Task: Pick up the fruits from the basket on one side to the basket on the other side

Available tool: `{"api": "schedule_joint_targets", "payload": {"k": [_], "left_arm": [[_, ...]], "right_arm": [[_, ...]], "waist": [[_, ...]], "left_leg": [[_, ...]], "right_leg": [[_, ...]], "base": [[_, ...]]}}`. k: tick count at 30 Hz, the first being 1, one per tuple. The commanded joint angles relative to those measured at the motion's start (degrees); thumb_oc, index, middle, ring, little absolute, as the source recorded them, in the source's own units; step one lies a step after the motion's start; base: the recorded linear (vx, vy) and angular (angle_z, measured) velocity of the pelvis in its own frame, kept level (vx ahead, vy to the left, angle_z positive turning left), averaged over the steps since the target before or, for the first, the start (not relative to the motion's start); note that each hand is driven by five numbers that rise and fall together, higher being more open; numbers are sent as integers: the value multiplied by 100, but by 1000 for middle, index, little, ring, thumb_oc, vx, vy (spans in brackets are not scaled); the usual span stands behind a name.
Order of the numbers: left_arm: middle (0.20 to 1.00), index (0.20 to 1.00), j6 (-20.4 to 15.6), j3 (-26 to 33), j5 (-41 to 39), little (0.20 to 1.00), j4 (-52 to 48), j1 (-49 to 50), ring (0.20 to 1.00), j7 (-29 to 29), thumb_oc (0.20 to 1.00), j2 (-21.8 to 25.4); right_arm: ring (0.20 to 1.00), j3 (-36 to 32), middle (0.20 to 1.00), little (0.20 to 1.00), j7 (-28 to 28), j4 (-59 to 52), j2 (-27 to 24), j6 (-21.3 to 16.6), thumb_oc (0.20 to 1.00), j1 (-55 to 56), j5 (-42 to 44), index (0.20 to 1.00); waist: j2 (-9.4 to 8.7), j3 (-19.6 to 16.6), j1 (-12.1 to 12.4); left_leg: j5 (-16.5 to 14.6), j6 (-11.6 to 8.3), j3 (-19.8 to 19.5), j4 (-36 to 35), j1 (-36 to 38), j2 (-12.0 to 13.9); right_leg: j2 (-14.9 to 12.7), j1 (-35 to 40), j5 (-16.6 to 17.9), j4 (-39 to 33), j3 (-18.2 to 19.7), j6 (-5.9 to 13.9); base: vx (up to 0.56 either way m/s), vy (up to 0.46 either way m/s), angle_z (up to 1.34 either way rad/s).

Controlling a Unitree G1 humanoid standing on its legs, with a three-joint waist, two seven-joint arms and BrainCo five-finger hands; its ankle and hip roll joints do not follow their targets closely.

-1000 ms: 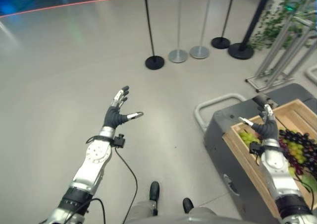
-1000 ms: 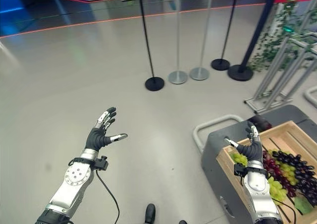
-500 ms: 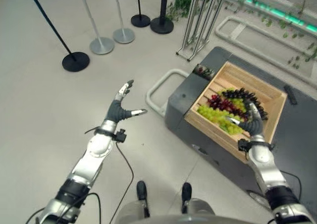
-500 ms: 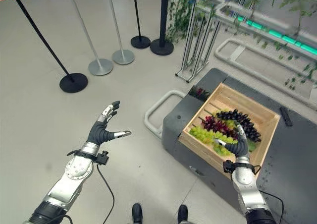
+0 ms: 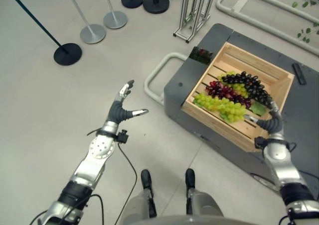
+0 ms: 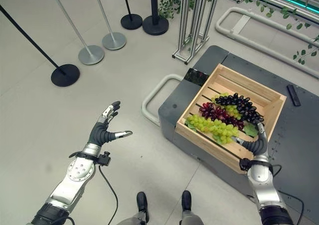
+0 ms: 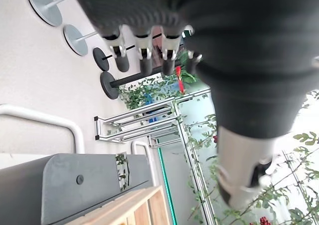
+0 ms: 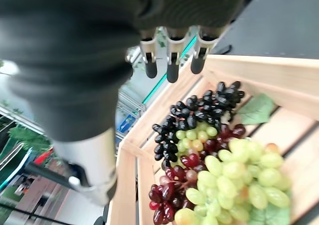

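A wooden crate [image 5: 259, 66] sits on a dark grey cart [image 5: 182, 90] to my right. In it lie a green grape bunch [image 5: 219, 105], a red bunch [image 5: 222, 90] and a black bunch [image 5: 249, 83]. My right hand [image 5: 271, 124] hovers open at the crate's near right corner, fingers straight and holding nothing. In the right wrist view its fingers [image 8: 169, 60] point over the black grapes [image 8: 199, 113] and green grapes [image 8: 234, 175]. My left hand [image 5: 119, 113] is open over the bare floor, well left of the cart.
The cart has a white tubular handle [image 5: 154, 80] facing my left hand and a small black object [image 5: 299, 73] on its top. Stanchion bases [image 5: 67, 54] stand at the far left, and a metal rack [image 5: 197, 11] stands behind the cart.
The whole view has swung round toward the crate. My right hand was over the green grapes and now sits at the crate's near right corner. The left hand has moved too, still open.
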Motion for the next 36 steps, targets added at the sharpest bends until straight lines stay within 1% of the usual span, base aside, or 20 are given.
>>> {"api": "schedule_joint_targets", "payload": {"k": [1,2,5,8,9,11,13,14,15,16,17,19,20,22,23,24,25,28,32,36], "left_arm": [[1000,1000,-367,280,-323,1000,-280,-26,1000,1,1000,-95],[1000,1000,-381,297,-347,1000,-294,17,1000,18,1000,-132],[1000,1000,-372,274,-455,1000,-308,58,1000,-11,1000,-174],[1000,1000,-345,299,-405,1000,-343,139,1000,-2,1000,-167],[1000,1000,-323,272,-376,1000,-355,163,1000,16,1000,-152],[1000,1000,-298,310,-381,1000,-449,187,1000,12,1000,-116],[1000,1000,-302,294,-358,1000,-454,218,1000,22,1000,-124],[1000,1000,-311,285,-352,1000,-441,232,1000,0,1000,-106],[1000,1000,-305,298,-350,1000,-491,200,1000,11,1000,-55],[1000,1000,-302,301,-352,1000,-495,203,1000,10,1000,-50],[1000,1000,-307,290,-362,1000,-583,194,1000,22,1000,34],[1000,1000,-303,279,-365,1000,-593,152,1000,37,1000,48],[1000,1000,-316,259,-373,1000,-588,125,1000,36,1000,63],[1000,1000,-329,263,-505,1000,-616,131,1000,14,1000,32],[1000,1000,-371,223,-688,1000,-676,74,1000,-14,1000,26],[1000,1000,-373,235,-696,1000,-673,71,1000,-18,1000,24],[1000,1000,-400,224,-767,1000,-721,-21,1000,8,1000,15],[1000,1000,-408,226,-799,1000,-902,-80,1000,-37,1000,52],[1000,1000,-464,163,-928,1000,-1015,-258,1000,108,1000,-41],[1000,1000,-454,122,-926,1000,-991,-375,1000,198,1000,-62]], "right_arm": [[1000,172,1000,1000,-97,-357,-378,-193,1000,-333,-122,1000],[1000,180,1000,1000,-82,-379,-398,-227,1000,-334,-123,1000],[1000,144,1000,1000,-56,-303,-405,-182,1000,-265,-136,1000],[1000,136,1000,1000,-66,-223,-417,-118,1000,-192,-181,1000],[1000,131,1000,1000,-117,-85,-380,-120,1000,-117,-117,1000],[1000,135,1000,1000,-73,-80,-371,-83,1000,20,-196,1000],[1000,207,1000,1000,-22,-98,-318,-40,1000,55,-297,1000],[1000,264,1000,1000,31,-52,-279,-21,1000,40,-340,1000],[1000,259,1000,1000,108,-46,-190,0,1000,105,-350,1000],[1000,258,1000,1000,109,-51,-185,3,1000,107,-351,1000],[1000,385,1000,1000,204,1,-79,28,1000,1,-306,1000],[1000,439,1000,1000,255,144,-18,34,1000,-39,-226,1000],[1000,551,1000,1000,345,377,9,90,1000,-103,-208,1000],[1000,749,1000,1000,458,751,-6,142,1000,-218,-187,1000],[1000,975,1000,1000,499,1284,-120,235,1000,-328,-216,1000],[1000,996,1000,1000,498,1323,-124,218,1000,-364,-208,1000],[1000,1055,1000,1000,510,1594,-133,266,1000,-425,-84,1000],[1000,1112,1000,1000,568,1938,-192,277,1000,-471,-59,1000],[1000,1155,1000,1000,570,2815,-508,271,1000,-866,193,1000],[1000,1201,1000,1000,607,3272,-628,276,1000,-1014,275,1000]], "waist": [[-172,-55,77],[-253,32,200],[-303,89,276],[-316,-69,393],[-272,-177,488],[-282,-327,517],[-329,-401,562],[-357,-471,588],[-431,-499,542],[-441,-497,554],[-470,-396,527],[-430,-355,507],[-393,-323,501],[-356,-277,491],[-358,-155,450],[-343,-150,435],[-319,-60,347],[-364,32,407],[-137,320,496],[-28,468,480]], "left_leg": [[-685,-202,-385,1320,-173,124],[-636,-282,-576,2191,-472,10],[-534,-361,-656,2643,-747,-68],[-384,-268,-572,1942,-996,-166],[60,-286,-494,1273,-1126,-99],[187,-244,-341,855,-1001,23],[107,-152,-415,862,-860,-56],[19,-69,-476,827,-724,-143],[-124,48,-316,800,-490,-198],[-129,59,-300,800,-489,-205],[-304,203,-234,839,-276,-208],[-373,237,-227,840,-184,-188],[-450,260,-236,777,-35,-177],[-515,227,-256,666,143,-197],[-580,174,-396,643,207,-283],[-598,168,-407,647,214,-268],[-669,139,-553,648,270,-270],[-726,110,-560,821,67,-324],[-639,1,-738,1004,-517,-358],[-582,-55,-792,1048,-737,-306]], "right_leg": [[131,-389,-471,896,111,40],[91,-143,-540,903,78,-71],[61,174,-622,882,-94,-127],[127,510,-617,567,-209,-54],[269,754,-681,376,-199,-8],[277,928,-788,346,-270,52],[210,1008,-857,423,-287,116],[165,1032,-883,574,-255,156],[94,873,-681,1366,-321,337],[76,838,-710,1431,-303,350],[-103,346,-185,2371,-332,696],[-106,124,-177,2727,-258,737],[-194,-119,-185,2809,-341,690],[-355,-265,-256,2270,-537,558],[-381,-484,-163,1504,-443,477],[-362,-447,-150,1454,-459,476],[-316,-658,-27,1209,-166,518],[-387,-549,-3,1032,-303,491],[-323,-760,-16,956,-473,356],[-302,-941,-44,1007,-527,319]], "base": [[142,-272,14],[164,-268,21],[145,-129,33],[199,-16,41],[285,7,27],[325,81,35],[301,131,-2],[412,228,-50],[282,168,-57],[251,224,-37],[73,118,-14],[132,135,-11],[200,125,-17],[239,33,-3],[202,-35,9],[232,-73,21],[121,-37,31],[-7,-80,71],[-103,-80,59],[-35,-53,-7]]}}
